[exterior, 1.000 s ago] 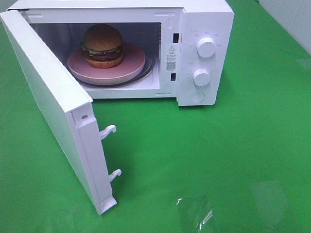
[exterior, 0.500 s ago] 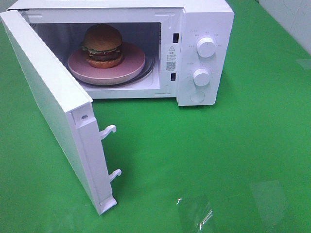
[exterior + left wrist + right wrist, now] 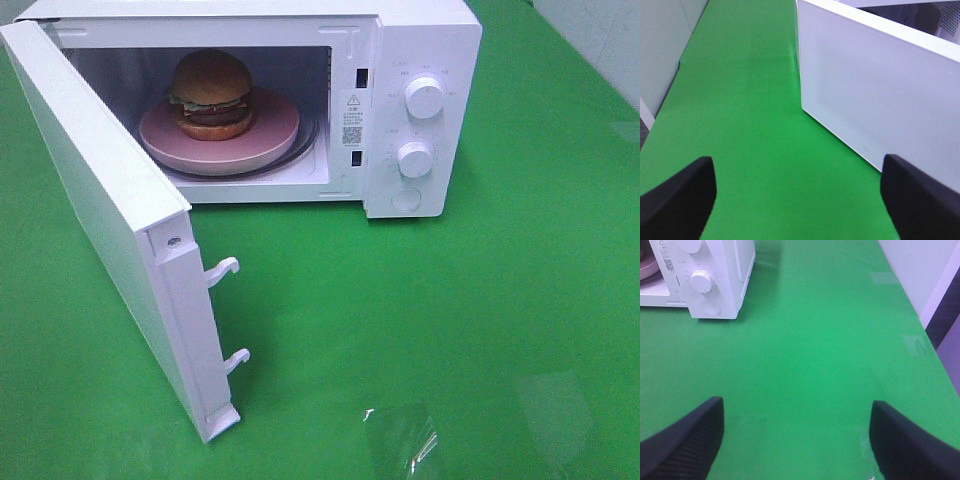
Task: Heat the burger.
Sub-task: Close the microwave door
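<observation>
From the high camera, the white microwave [image 3: 430,40] has its door [image 3: 90,190] swung wide. Inside, the burger [image 3: 211,95] sits upright on a pink plate [image 3: 275,140], with a glossy brown bun, lettuce and a dark patty.

The left gripper [image 3: 797,175] has its fingers spread and holds nothing; the door's outer face [image 3: 880,90] is just ahead.

The right gripper [image 3: 797,415] is also spread and empty, with the microwave's dial panel [image 3: 702,281] well ahead.

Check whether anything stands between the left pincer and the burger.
Yes: the open microwave door. The left pincer faces its outer panel, while the burger sits on the pink plate inside the cavity, apparently beyond it.
</observation>
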Controlling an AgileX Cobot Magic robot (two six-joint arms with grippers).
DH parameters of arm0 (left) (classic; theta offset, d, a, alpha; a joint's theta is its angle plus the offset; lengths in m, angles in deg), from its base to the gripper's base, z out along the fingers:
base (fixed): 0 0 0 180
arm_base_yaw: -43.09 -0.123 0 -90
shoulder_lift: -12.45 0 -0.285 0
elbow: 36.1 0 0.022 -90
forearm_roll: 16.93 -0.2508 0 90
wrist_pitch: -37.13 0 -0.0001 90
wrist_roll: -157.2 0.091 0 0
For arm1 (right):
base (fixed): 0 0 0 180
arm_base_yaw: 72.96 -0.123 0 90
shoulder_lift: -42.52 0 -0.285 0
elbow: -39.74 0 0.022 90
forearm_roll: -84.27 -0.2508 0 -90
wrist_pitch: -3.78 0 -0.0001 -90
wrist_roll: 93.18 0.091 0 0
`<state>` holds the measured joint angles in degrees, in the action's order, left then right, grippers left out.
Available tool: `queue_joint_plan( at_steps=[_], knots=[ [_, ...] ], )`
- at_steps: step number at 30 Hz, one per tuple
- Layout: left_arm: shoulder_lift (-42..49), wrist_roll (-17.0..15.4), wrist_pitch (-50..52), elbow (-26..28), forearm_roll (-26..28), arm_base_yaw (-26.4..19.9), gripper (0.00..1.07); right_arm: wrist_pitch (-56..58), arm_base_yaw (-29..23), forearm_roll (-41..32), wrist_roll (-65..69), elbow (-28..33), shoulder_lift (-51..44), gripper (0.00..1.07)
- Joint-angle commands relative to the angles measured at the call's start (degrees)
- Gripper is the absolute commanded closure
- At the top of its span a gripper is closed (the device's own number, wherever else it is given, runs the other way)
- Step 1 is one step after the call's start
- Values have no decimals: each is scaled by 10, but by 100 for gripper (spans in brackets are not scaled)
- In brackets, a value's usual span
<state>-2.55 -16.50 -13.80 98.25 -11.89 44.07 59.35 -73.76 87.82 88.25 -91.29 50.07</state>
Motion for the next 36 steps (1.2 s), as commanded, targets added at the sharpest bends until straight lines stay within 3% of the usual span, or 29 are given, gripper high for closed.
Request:
queue_joint_plan(
  at_steps=[1,4,5,6,7,8,10,11,12,13,16,23,33,36],
  knots=[
    [-21,-3,40,3,-3,0,35,-5,2,1,-2,2,-15,31],
    [-62,-3,88,3,-3,0,53,-5,2,1,-2,2,-15,31],
    [-62,-3,88,3,-3,0,53,-5,2,1,-2,2,-15,31],
    [-83,-3,109,3,-2,0,64,-5,2,1,-2,2,-15,31],
    [-83,-3,109,3,-2,0,64,-5,2,1,-2,2,-15,31],
    [-106,-3,131,3,-1,0,77,-5,2,1,-2,2,-15,31],
    [-117,-3,139,3,1,0,82,-5,2,1,-2,2,-15,31],
    [-136,-3,160,3,1,0,95,-5,2,1,-2,2,-15,31],
    [-136,-3,160,3,1,0,95,-5,2,1,-2,2,-15,31],
    [-164,1,194,2,1,0,106,-5,2,1,-2,2,-15,31],
    [-174,2,210,-1,1,0,107,-5,2,1,-2,2,-15,31],
    [-233,2,397,-50,2,0,107,-5,2,1,-2,2,-15,32],
    [-304,-3,580,-115,4,2,107,-5,2,1,-2,2,-15,32],
    [-347,-28,663,-142,4,2,107,-5,2,1,-2,2,-15,31]
  ],
)
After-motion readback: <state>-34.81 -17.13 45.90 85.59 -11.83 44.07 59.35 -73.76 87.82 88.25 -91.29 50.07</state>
